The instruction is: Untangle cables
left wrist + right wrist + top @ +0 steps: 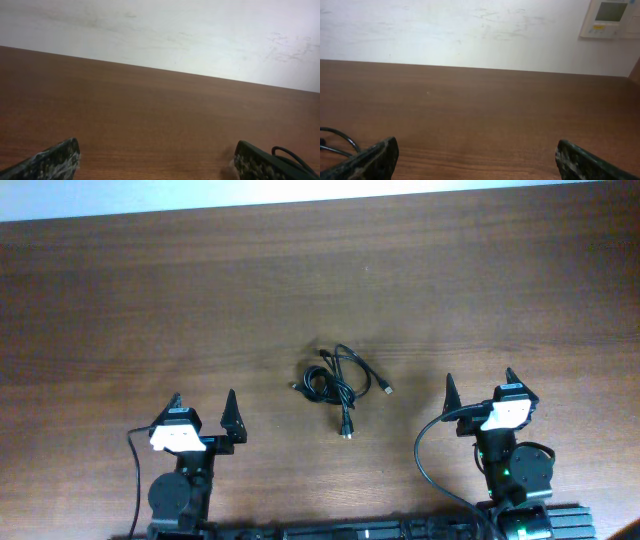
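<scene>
Both claws are released and hold nothing: our left claw (203, 402) and our right claw (480, 380) sit by the near edge of the table (200, 280), fingers spread wide. We see the cables (338, 385) lying in a small looped bundle on the wood, between the two claws and a little ahead of them, well apart from each.

Thin black cables (338, 383) lie looped in a tangle mid-table.
</scene>
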